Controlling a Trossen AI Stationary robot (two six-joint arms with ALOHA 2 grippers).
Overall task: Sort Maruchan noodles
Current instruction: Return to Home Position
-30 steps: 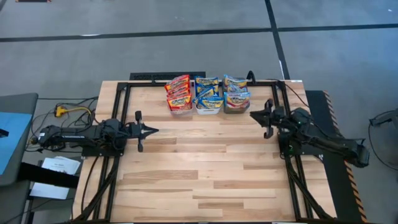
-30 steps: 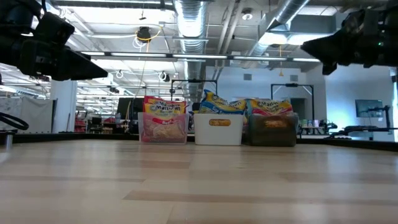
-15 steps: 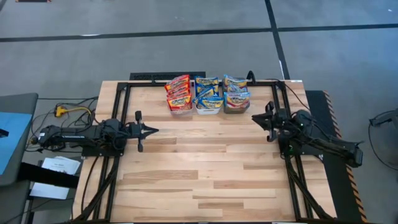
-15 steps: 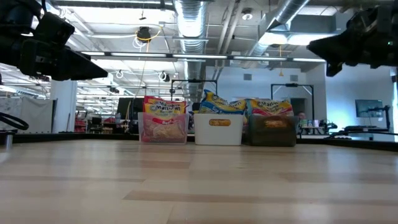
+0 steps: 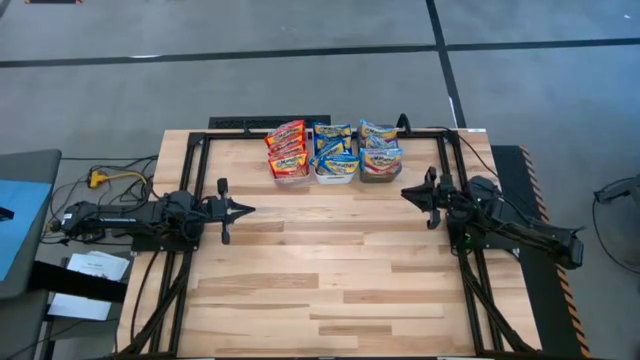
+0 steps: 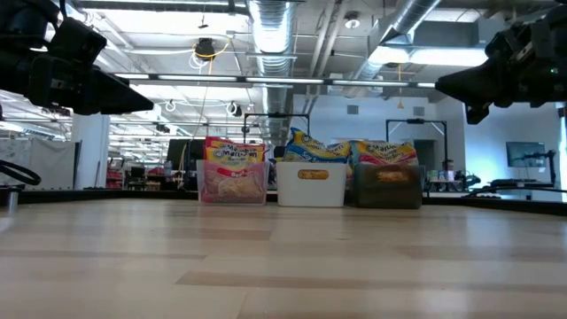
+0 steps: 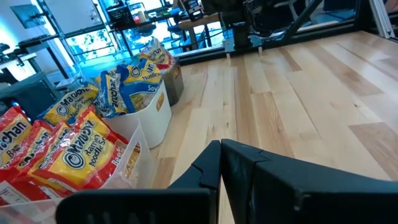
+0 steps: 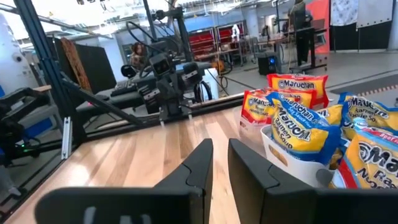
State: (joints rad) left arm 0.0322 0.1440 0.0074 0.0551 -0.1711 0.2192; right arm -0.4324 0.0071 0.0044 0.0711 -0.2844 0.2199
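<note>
The Maruchan noodles stand in three bins in a row at the table's far middle. Red packets (image 5: 287, 150) fill the clear bin, blue packets (image 5: 334, 150) the white bin, and yellow-orange packets (image 5: 380, 150) the dark grey bin. My left gripper (image 5: 250, 210) hovers shut over the table's left part, pointing right. My right gripper (image 5: 404, 190) hovers just near of the dark bin, pointing left, its fingers (image 8: 202, 163) drawn together with a narrow slit between them. Neither holds anything.
The bare wooden tabletop (image 5: 330, 270) stretches from the bins to the near edge. Black frame rails (image 5: 190, 180) run along the table's left, right and far sides. In the low view the bins (image 6: 310, 184) stand in a row at the far edge.
My right gripper has sunk a little and shifted slightly toward the near edge, its wrist turning somewhat as the arm draws back. The left arm and the packets have stayed where they were.
</note>
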